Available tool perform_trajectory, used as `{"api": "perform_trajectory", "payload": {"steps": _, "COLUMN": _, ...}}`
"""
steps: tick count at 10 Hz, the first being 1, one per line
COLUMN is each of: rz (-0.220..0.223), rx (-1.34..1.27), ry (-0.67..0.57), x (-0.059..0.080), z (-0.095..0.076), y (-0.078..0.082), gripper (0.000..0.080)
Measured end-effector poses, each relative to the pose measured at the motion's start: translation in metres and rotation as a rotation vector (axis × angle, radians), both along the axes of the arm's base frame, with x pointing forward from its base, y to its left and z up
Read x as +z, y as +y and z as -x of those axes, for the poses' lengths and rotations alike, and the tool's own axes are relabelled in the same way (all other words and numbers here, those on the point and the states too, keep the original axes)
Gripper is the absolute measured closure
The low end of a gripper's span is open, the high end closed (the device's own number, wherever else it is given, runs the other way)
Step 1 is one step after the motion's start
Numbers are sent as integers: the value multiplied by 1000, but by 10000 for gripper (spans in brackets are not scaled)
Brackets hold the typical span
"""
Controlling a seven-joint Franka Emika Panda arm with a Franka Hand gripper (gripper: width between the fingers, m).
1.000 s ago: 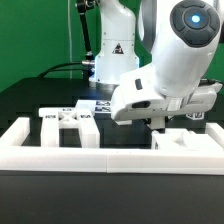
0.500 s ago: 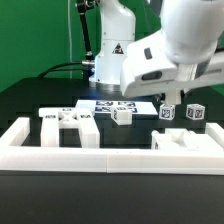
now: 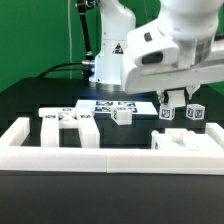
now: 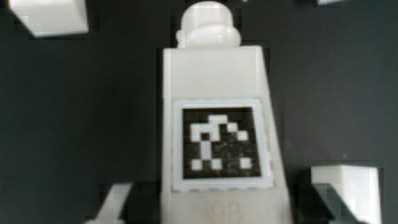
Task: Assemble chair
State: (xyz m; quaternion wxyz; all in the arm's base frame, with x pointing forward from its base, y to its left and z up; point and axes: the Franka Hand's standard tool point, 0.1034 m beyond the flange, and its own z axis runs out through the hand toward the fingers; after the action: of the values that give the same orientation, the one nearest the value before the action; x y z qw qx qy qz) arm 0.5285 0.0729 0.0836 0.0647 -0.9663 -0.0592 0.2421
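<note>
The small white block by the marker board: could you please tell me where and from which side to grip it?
Probably from straight above, closing on two opposite upright sides of the small white block. It sits low and alone on the marker board's front edge, with free space on the exterior view's left and right.

The marker board (image 3: 105, 104) lies mid-table. To the exterior view's right of it, the gripper (image 3: 176, 100) holds up 1 tagged part (image 3: 168, 113), with 2 tagged blocks on the table below and beyond. 1 small part (image 3: 122, 116) sits at the board's front edge. To the exterior view's left of the board lie flat parts (image 3: 65, 122). In front of the board runs the rail (image 3: 100, 157).
</note>
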Motion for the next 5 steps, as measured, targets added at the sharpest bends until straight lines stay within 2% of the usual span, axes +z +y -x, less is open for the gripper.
{"api": "perform_trajectory", "payload": {"steps": 2, "rz": 0, "rx": -7, "ry": -137, "x": 20, "z": -22, "y": 2, "gripper": 505}}
{"api": "perform_trajectory", "payload": {"steps": 3, "rz": 3, "rx": -13, "ry": -221, "x": 24, "z": -24, "y": 2, "gripper": 505}}
{"api": "perform_trajectory", "payload": {"steps": 5, "rz": 9, "rx": -25, "ry": -330, "x": 23, "z": -26, "y": -1, "gripper": 505}}
